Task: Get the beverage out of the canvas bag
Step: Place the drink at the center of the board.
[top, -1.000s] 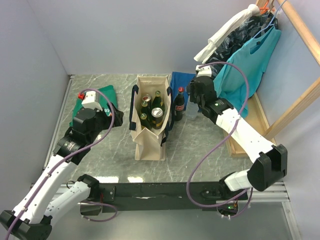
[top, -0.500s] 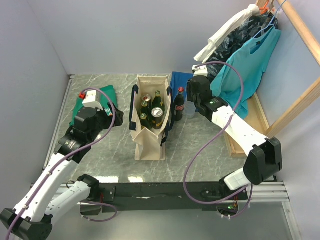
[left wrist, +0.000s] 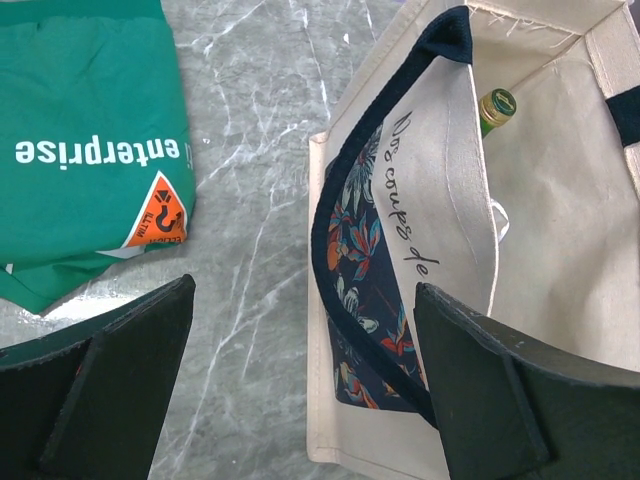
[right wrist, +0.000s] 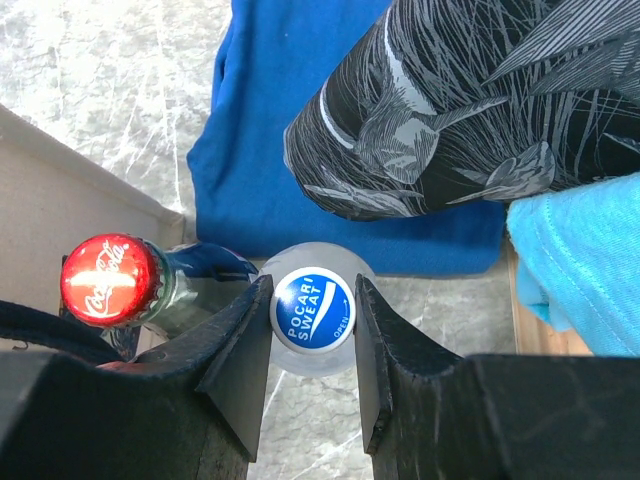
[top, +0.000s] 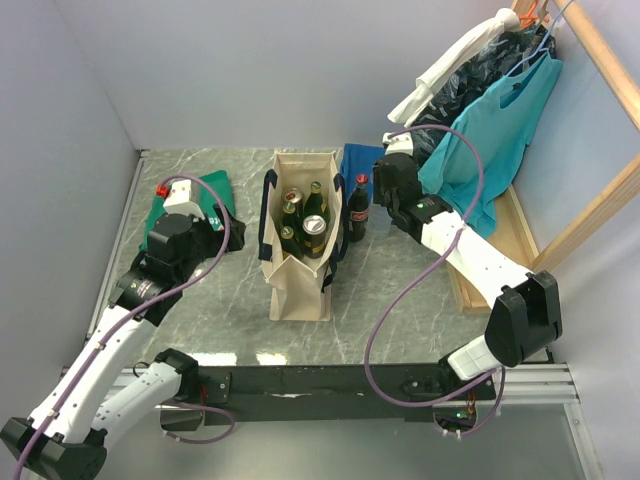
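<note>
The cream canvas bag (top: 300, 285) stands upright mid-table with navy handles; inside are several green bottles (top: 288, 236) and two cans (top: 314, 226). My right gripper (right wrist: 312, 287) is shut on the blue cap of a Pocari Sweat bottle (right wrist: 313, 308), outside the bag and just right of a red-capped cola bottle (right wrist: 108, 280) (top: 359, 208). From above, that gripper (top: 383, 200) covers the held bottle. My left gripper (left wrist: 300, 295) stands open to the left of the bag, holding nothing.
A folded green T-shirt (top: 190, 195) lies left of the bag. A blue cloth (top: 362, 158) lies behind the cola bottle. Hanging clothes on a wooden rack (top: 480, 120) crowd the right side, and a patterned dark sleeve (right wrist: 450, 110) hangs near my right gripper.
My right arm has shifted slightly left and toward the back, closer to the cola bottle, still shut on the cap. The left arm has not moved.
</note>
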Robot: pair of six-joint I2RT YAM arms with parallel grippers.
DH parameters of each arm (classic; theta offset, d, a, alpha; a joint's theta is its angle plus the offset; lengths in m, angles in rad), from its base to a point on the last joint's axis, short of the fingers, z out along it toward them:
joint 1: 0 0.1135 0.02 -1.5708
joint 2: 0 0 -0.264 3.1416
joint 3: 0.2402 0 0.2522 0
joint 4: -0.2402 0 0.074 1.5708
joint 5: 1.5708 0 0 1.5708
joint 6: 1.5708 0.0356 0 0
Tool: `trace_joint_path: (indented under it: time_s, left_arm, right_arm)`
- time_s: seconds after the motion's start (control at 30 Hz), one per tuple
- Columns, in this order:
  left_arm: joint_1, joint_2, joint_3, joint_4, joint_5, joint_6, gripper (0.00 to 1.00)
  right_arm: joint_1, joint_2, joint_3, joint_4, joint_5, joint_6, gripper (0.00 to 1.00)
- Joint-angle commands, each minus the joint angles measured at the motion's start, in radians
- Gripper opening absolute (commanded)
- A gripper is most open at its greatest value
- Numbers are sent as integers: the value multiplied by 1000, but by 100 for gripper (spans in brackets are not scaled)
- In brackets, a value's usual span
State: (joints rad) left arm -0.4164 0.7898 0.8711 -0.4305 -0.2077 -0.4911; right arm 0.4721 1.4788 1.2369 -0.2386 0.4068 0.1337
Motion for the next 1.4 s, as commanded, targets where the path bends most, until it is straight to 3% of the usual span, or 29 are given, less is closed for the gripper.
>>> trace_joint_path:
  time_s: [0.0,1.27,1.37]
  left_arm:
    - [7,-4,22,27,4,11,96]
    - [25,3,20,26,5,-3,96]
    - [27,9,20,27,8,-4,96]
  right_arm:
    - [-4,-14,19,173,33,6,0]
    - [-3,17,-16,165,18,69,0]
    - [-4,20,-5,134,10,72,7]
